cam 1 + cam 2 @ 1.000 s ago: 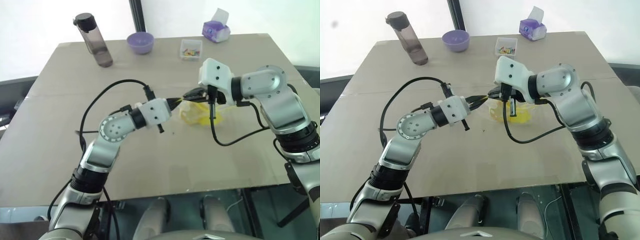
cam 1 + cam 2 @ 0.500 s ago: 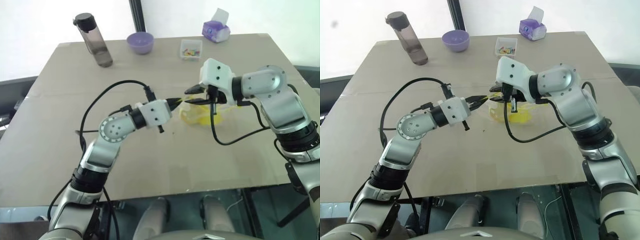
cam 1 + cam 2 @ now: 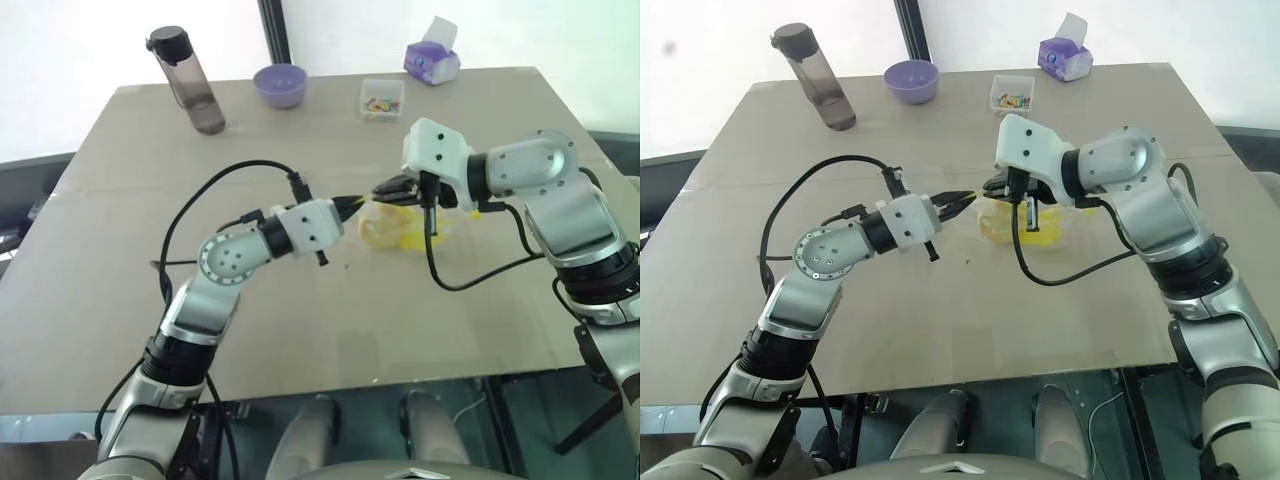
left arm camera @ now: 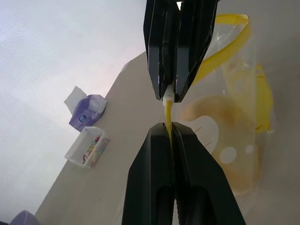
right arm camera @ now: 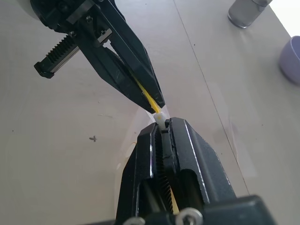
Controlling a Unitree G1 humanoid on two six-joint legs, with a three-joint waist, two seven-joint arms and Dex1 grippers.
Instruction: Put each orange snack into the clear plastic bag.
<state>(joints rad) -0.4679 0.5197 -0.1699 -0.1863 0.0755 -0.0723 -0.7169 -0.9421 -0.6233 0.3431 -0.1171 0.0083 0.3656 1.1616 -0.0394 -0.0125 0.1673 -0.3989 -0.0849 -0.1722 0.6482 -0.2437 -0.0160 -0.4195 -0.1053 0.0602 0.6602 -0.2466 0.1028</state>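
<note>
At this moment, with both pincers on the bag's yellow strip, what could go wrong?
1. The left pincer and right pincer pinch the clear plastic bag by its thin yellow strip; it could slip out or tear.
2. The orange snack sits inside; a jerk might spill it.

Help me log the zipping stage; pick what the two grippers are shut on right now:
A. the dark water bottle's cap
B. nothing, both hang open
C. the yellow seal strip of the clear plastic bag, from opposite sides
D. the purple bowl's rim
C: the left gripper and the right gripper meet tip to tip with jaws closed on the yellow seal strip of the clear plastic bag, with the orange snack inside it.
</note>
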